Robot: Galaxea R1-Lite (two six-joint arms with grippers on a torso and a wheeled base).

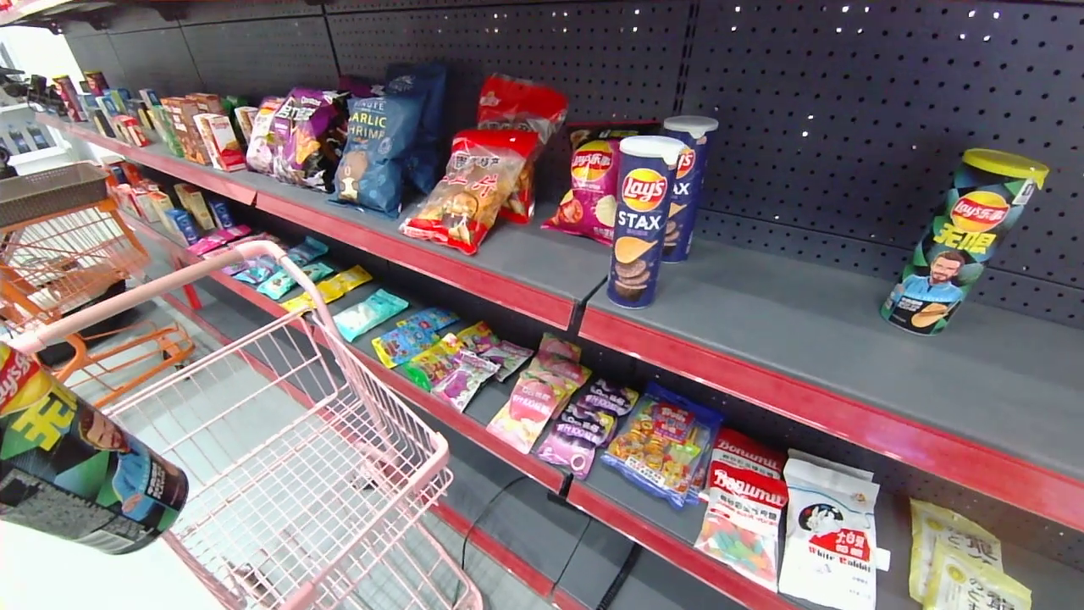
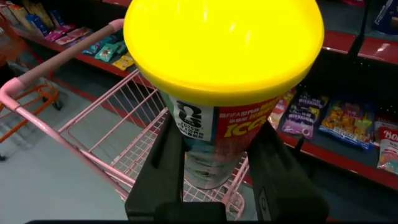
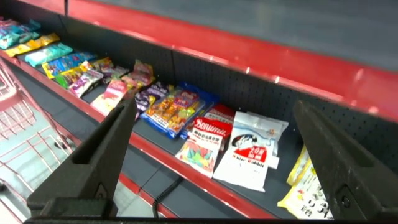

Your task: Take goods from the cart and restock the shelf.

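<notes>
My left gripper (image 2: 217, 165) is shut on a green chip can with a yellow lid (image 2: 224, 50), one finger (image 2: 165, 162) on each side of its body. The can (image 1: 76, 457) hangs tilted at the lower left of the head view, above the near end of the pink wire cart (image 1: 279, 440). A matching green can (image 1: 961, 241) stands upright on the upper grey shelf (image 1: 804, 330) at the far right. My right gripper (image 3: 214, 162) is open with nothing between its fingers, facing the lower shelf's candy bags (image 3: 180, 109).
Two blue chip cans (image 1: 641, 222) and several snack bags (image 1: 466, 191) stand along the upper shelf, with bare shelf between the blue cans and the green can. An orange cart (image 1: 63, 246) stands at the far left. A cable (image 1: 491, 525) runs across the grey bottom shelf.
</notes>
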